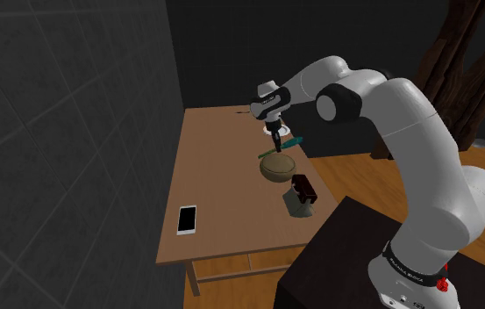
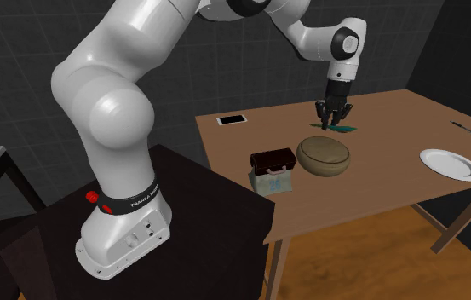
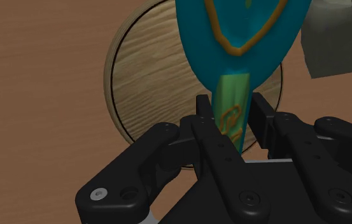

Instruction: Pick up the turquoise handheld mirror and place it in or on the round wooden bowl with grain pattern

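Note:
My gripper (image 3: 235, 124) is shut on the green-patterned handle of the turquoise handheld mirror (image 3: 238, 32), whose head has an orange outline. Beneath it lies the round wooden bowl (image 3: 142, 83) with grain lines, and the mirror's head reaches across the bowl's far side. In the shoulder view the gripper (image 1: 275, 143) hangs just above the bowl (image 1: 277, 167), with the mirror (image 1: 293, 140) sticking out toward that view's right. In the second exterior view the gripper (image 2: 332, 118) and mirror (image 2: 345, 128) sit just behind the bowl (image 2: 324, 156).
A pale box with a dark brown lid (image 2: 273, 170) stands close beside the bowl on the stand's side. A white phone (image 1: 187, 219) lies near the table's edge (image 1: 231, 255). A white plate (image 2: 450, 164) and a thin pen (image 2: 463, 128) lie farther along.

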Action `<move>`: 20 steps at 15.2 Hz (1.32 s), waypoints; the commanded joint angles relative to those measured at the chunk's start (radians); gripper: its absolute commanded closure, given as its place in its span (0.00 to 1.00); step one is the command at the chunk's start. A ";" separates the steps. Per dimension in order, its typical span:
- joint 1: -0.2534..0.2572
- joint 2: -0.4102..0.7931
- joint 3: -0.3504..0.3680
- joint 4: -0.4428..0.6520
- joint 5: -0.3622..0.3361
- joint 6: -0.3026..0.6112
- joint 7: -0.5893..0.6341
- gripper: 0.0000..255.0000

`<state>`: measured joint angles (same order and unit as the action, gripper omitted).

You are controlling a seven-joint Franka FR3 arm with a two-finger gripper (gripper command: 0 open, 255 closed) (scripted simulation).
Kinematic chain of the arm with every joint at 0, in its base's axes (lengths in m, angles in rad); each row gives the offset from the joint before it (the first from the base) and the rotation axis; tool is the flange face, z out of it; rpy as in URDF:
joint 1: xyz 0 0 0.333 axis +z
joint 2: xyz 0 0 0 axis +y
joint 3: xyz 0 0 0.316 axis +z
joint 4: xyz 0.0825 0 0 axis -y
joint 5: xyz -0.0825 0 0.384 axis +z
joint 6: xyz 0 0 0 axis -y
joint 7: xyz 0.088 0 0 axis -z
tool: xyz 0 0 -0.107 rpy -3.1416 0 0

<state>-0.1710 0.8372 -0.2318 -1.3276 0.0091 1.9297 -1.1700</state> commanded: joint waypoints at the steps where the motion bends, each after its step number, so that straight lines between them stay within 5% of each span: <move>1: -0.001 0.017 0.002 0.000 0.002 0.017 0.002 1.00; 10: -0.002 0.030 0.003 0.000 0.003 0.030 0.003 1.00; 11: -0.002 0.030 0.003 0.000 0.003 0.030 0.003 0.00; 16: -0.002 0.030 0.003 0.000 0.003 0.030 0.003 0.00; 20: 0.002 0.005 0.001 0.087 0.000 -0.082 0.005 0.00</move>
<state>-0.1716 0.8506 -0.2301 -1.2593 0.0104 1.8761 -1.1672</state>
